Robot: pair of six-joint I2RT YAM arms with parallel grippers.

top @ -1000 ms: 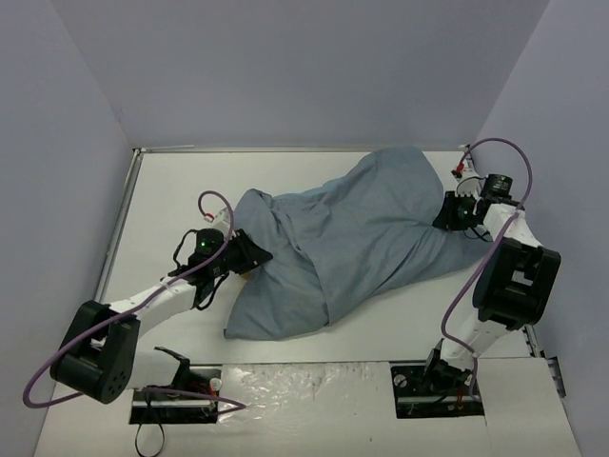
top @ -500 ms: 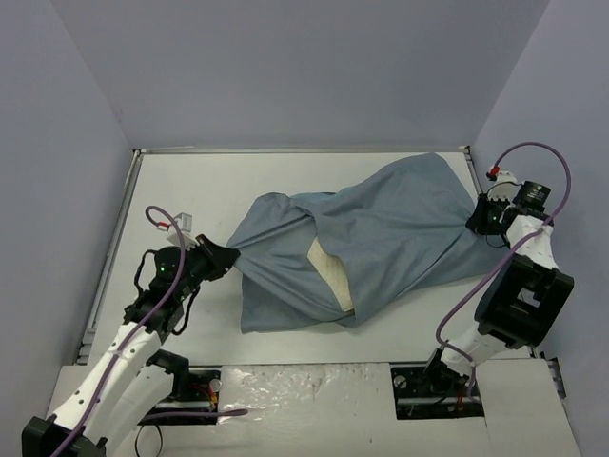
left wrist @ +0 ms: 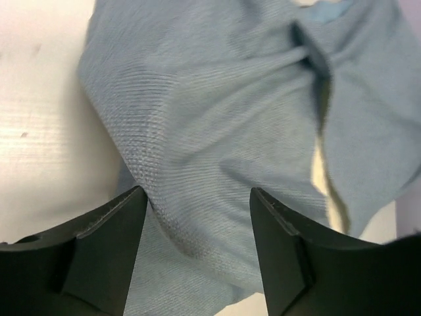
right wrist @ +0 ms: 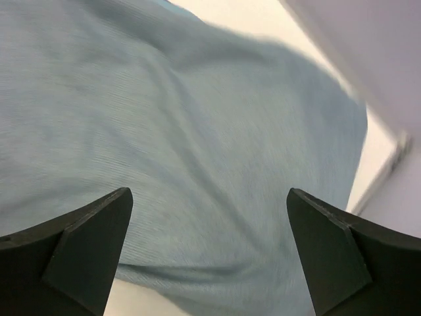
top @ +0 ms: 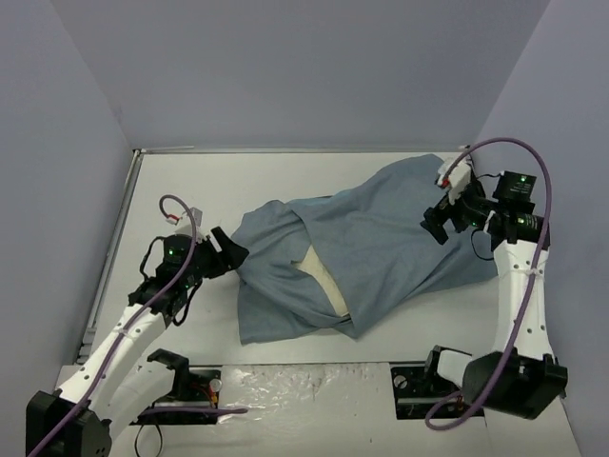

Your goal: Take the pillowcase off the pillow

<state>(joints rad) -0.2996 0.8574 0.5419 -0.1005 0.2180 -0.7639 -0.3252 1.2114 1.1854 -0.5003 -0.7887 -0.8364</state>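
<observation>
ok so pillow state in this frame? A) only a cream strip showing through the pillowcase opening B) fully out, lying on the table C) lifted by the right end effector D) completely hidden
A: the top view shows a narrow cream strip of the pillow in the gap of the pillowcase, with the rest under cloth.

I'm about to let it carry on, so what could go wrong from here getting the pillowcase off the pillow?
Both pairs look open: the left fingers straddle a fold of the pillowcase, the right fingers hover over it, so a pull now may slip off.
Only a sliver of the pillow shows at the opening, so tugging the cloth could drag the pillow along.
</observation>
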